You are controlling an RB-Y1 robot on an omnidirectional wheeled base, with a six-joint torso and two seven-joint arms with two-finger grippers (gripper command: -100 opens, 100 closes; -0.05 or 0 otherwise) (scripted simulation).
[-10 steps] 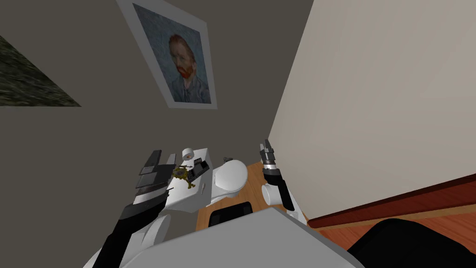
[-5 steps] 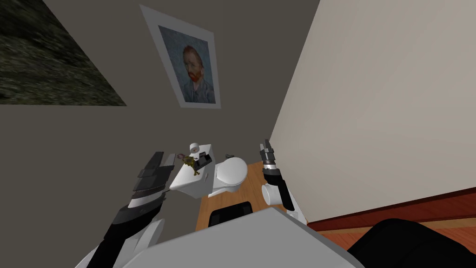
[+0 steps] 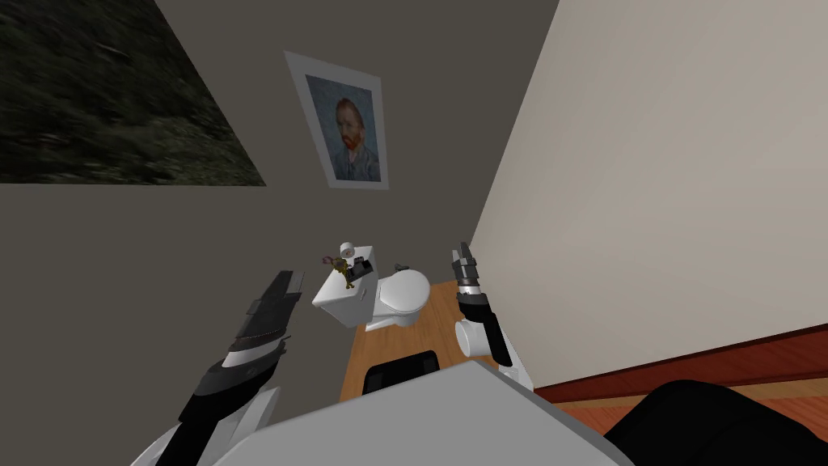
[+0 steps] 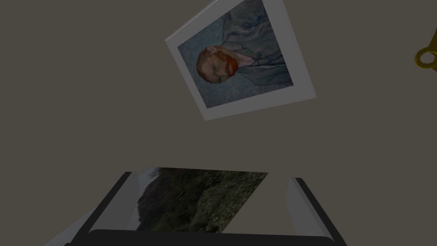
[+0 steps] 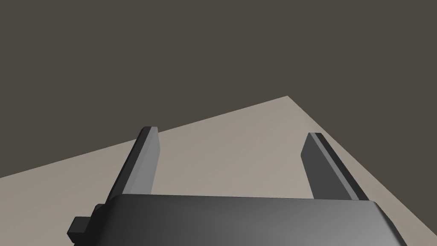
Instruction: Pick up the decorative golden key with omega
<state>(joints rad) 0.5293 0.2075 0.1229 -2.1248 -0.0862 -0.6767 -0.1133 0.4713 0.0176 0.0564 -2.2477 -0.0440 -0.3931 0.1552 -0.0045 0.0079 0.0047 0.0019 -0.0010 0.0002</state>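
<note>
A steep downward look into a bathroom, with the whole room slanted. In the upper left of the frame a dark landscape picture (image 3: 105, 89) hangs on a grey-brown wall (image 3: 121, 243). Below it, in the lower left, the left arm rises from the bottom edge. The left gripper (image 3: 289, 281) ends in the air left of centre, apart from the toilet and to the left of its tank.

At top centre hangs a portrait (image 3: 356, 129) of a red-bearded man in a pale frame. Below it, at the centre of the frame, a white toilet (image 3: 402, 293) stands on a wooden floor (image 3: 388, 356), with its tank (image 3: 340, 306) on the left side. The golden key (image 3: 348, 273) lies on the tank lid. A toilet roll (image 3: 348, 247) stands just above the key in the frame, and a small dark object (image 3: 361, 267) sits just beside it to the right.

Right of centre the right gripper (image 3: 462, 257) points upward, near the corner where the grey-brown wall meets a large beige wall (image 3: 687, 162). That beige wall covers the right of the frame. A dark red skirting board (image 3: 687, 356) runs along its foot in the lower right.

In the left wrist view the two fingers (image 4: 123, 200) stand wide apart with nothing between them, so the jaws are open. At the upper right edge of that view a golden loop (image 4: 426, 57) of the key shows, well away from the fingers.

In the right wrist view both fingers (image 5: 147, 162) also stand apart and hold nothing, jaws open.
</note>
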